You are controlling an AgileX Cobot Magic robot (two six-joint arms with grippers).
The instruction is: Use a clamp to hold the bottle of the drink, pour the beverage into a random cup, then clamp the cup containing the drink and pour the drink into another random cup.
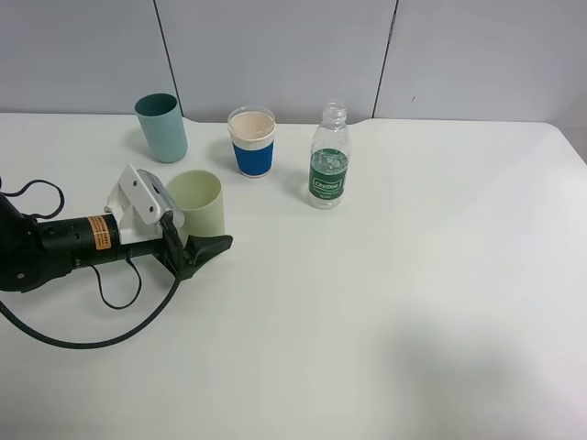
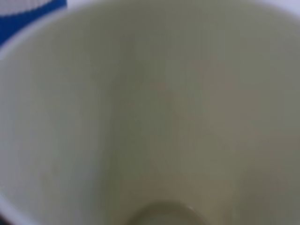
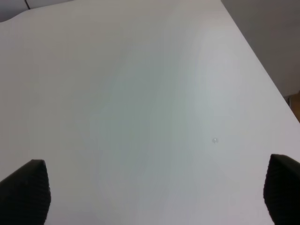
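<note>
Pale green wall fills my left wrist view: the green cup [image 2: 154, 112] is so close that only its blurred inside shows, with a darker curve low in the frame that I cannot identify. A blue and white sliver at one corner of that view is the blue cup [image 2: 28, 11]. The high view alone gives the layout. There my left gripper [image 1: 197, 247] lies low on the table [image 1: 413, 302], fingers reaching past the near side of the green cup [image 1: 197, 202]; one dark finger [image 1: 209, 247] shows in front of the cup, the other is hidden, so I cannot tell whether I grip the cup or how wide I stand.

Containers: the teal cup [image 1: 162, 126] stands at the back left, its inside not visible. The blue cup [image 1: 252, 142], white-rimmed, shows a pale tan interior; whether that is drink or lining is unclear. The bottle [image 1: 328, 158], clear with a green label, stands upright just right of the blue cup, apart from it; its liquid level is hard to read.

My right gripper [image 3: 154, 192] appears only in the right wrist view: two dark fingertips [image 3: 23, 192] cut off at opposite frame edges, spread wide, nothing between them, bare white table [image 3: 140, 93] beneath.
</note>
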